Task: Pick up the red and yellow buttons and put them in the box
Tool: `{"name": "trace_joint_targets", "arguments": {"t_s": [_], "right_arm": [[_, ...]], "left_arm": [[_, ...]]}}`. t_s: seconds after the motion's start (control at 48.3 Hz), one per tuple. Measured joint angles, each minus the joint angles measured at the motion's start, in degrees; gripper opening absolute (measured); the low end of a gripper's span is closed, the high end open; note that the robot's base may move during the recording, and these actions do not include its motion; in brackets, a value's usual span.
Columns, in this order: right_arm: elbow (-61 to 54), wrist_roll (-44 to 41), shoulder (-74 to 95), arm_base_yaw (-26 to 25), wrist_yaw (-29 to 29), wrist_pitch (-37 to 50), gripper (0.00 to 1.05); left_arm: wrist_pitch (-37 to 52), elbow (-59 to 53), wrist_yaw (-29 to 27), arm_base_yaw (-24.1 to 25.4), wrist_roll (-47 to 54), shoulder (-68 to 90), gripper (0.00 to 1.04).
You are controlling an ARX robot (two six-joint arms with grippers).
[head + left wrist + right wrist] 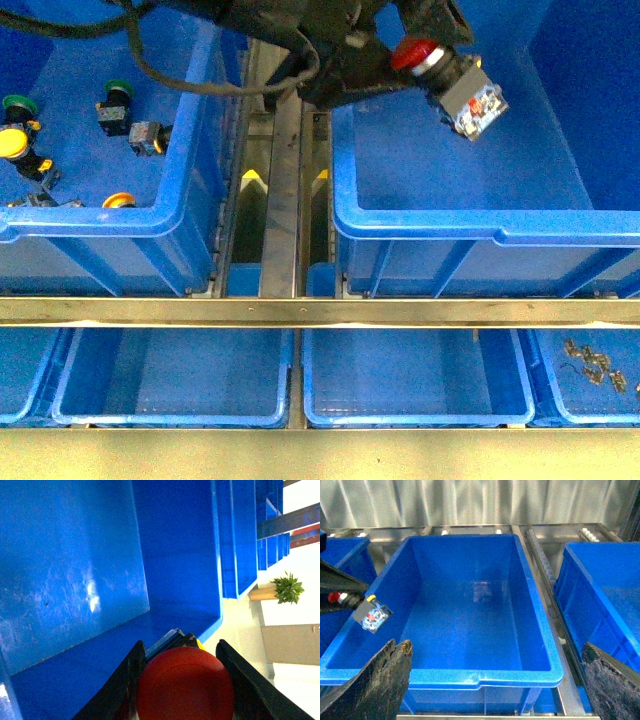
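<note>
Red button (185,685) clamped in left hand (181,649) — seemingly over the box (480,226).

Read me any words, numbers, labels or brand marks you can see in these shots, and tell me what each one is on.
No text in these views can be read.
Sticker on the grey body of the red button: red and blue marks, too small and blurred to read.
Blue box: no lettering or brand mark shows on its walls or rim.
</note>
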Motion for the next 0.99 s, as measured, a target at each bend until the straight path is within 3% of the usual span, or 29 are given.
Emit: {"name": "trace_joint_targets", "arguments": {"t_s": [0.393, 0.497, 0.538, 0.621, 0.766, 0.869, 0.993], "right_arm": [[0.09, 0.02, 0.15, 0.04, 0.35, -0.13, 0.99], [6.08, 6.8, 10.32, 4.59, 12.04, -13.27, 0.99], [8.13, 7.76, 16.85, 6.25, 14.99, -14.34, 0.99], [11.65, 5.79, 37.73, 10.56, 11.06, -1.11, 0.99], [15.74, -4.02, 62.84, 12.46, 2.82, 22.4, 0.99], [19.21, -10.45, 73.72, 12.22, -1.18, 30.03, 0.99], [21.77, -15.41, 79.03, 11.04, -1.75, 32.92, 0.99]], "left_arm": [[1.53, 8.37, -3.37, -6.36, -8.59, 4.26, 0.34], [0.92, 8.39, -3.89, -6.56, -8.57, 4.28, 0.34], [0.57, 8.39, -4.07, -6.56, -8.57, 4.28, 0.34], [-0.31, 8.39, -4.42, -6.73, -8.17, 4.26, 0.34], [-1.73, 8.13, -5.09, -6.97, -7.39, 4.28, 0.34], [-1.95, 8.13, -5.97, -7.04, -7.19, 4.28, 0.34], [-2.05, 8.13, -6.08, -7.26, -7.17, 4.28, 0.34]]}}
